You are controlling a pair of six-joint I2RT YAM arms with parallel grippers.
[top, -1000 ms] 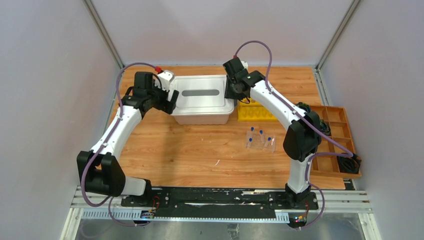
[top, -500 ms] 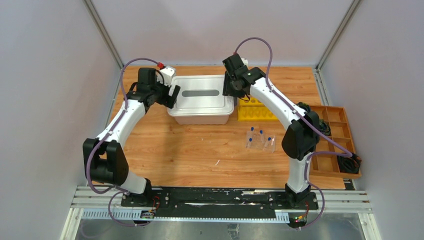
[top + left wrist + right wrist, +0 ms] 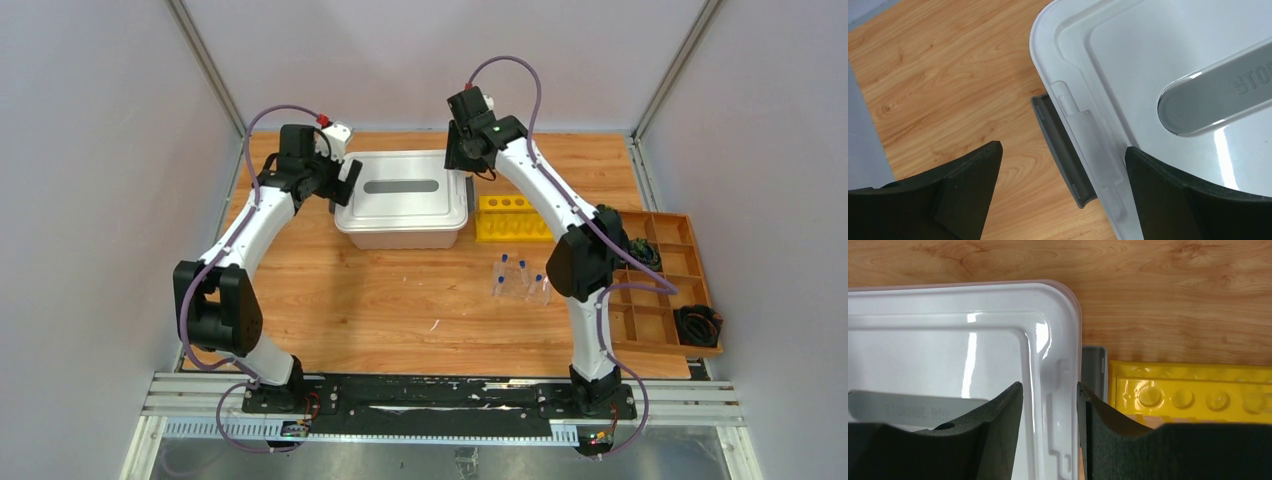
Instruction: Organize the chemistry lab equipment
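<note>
Storage box (image 3: 400, 208) long axis runs left-right between arms: left arm (image 3: 250, 225) jaws wide astride left latch (image 3: 1050, 127), right arm (image 3: 545, 200) jaws narrower astride right lid edge; blue-capped tubes (image 3: 520, 275) sit on bench (image 3: 380, 300) nearer right arm.

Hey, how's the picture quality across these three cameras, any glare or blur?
Top external view: even, soft light, faint shadows; the small clear blue-capped tubes barely resolve. Left wrist view: a white glare streak on the glossy white plastic box lid beside its grey oval handle. Right wrist view: several bright highlights on that lid, otherwise sharp.
</note>
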